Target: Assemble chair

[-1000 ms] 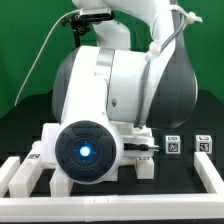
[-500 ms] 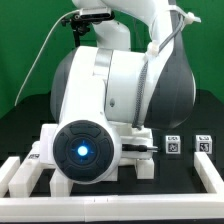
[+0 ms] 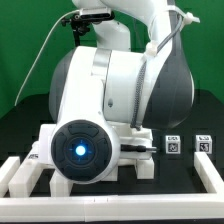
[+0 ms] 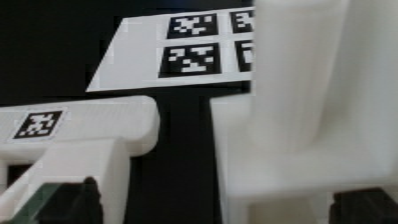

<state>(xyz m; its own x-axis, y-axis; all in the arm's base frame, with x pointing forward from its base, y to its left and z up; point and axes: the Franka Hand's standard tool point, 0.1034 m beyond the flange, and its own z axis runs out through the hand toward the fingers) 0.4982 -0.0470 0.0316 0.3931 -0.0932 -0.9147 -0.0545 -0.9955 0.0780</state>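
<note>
In the wrist view my gripper (image 4: 214, 206) is open, with its dark fingertips (image 4: 64, 200) far apart at the picture's edge. A large glossy white chair part (image 4: 302, 120) lies between the jaws, close to one finger. A second white chair part with a black-and-white tag (image 4: 80, 125) lies beside it, across a black gap of table. In the exterior view the arm's body (image 3: 110, 90) hides the gripper and these parts. Two small white tagged cubes (image 3: 172, 144) (image 3: 204, 144) stand at the exterior view's right.
The marker board (image 4: 164, 50) lies just beyond the two parts in the wrist view. A white border rail (image 3: 25, 175) runs round the black table at the front and both sides of the exterior view.
</note>
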